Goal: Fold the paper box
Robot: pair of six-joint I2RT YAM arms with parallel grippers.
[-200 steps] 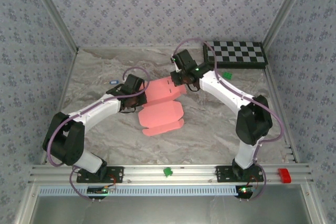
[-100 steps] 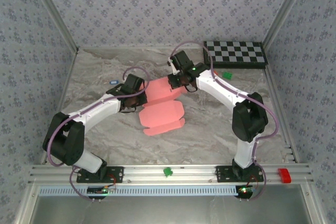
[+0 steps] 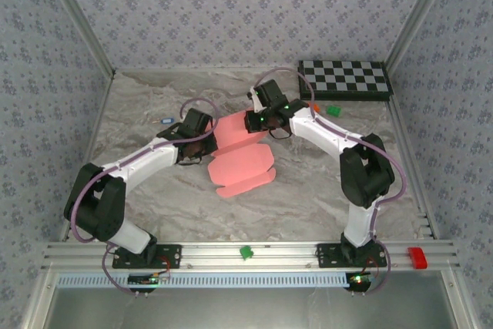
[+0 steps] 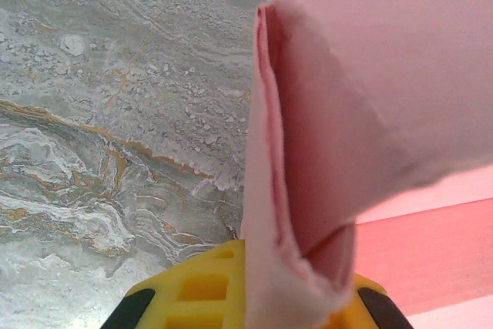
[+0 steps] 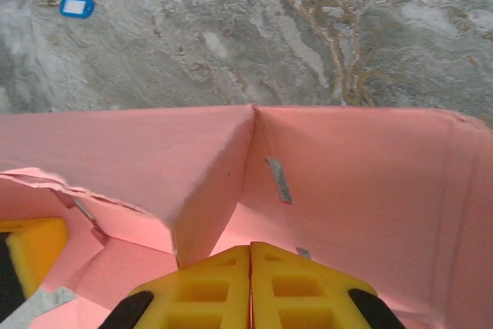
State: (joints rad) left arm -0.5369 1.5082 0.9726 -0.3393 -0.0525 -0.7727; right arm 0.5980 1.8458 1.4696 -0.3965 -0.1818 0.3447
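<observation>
Grey marbled tabletop (image 3: 308,190). Paper box (image 3: 240,167) lies on it, spreading near-side of both jaws. Blue tag (image 3: 166,120) just outboard of left gripper (image 3: 208,139). Green block (image 3: 333,110) and checkerboard (image 3: 347,80) beyond right gripper (image 3: 256,122).

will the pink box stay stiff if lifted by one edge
Probably floppy: the box is thin card, curling over where the left pincer pinches it. Likely light, so a push may slide it across the smooth table. It seems to tear easily; a ragged edge shows in the right wrist view.
</observation>
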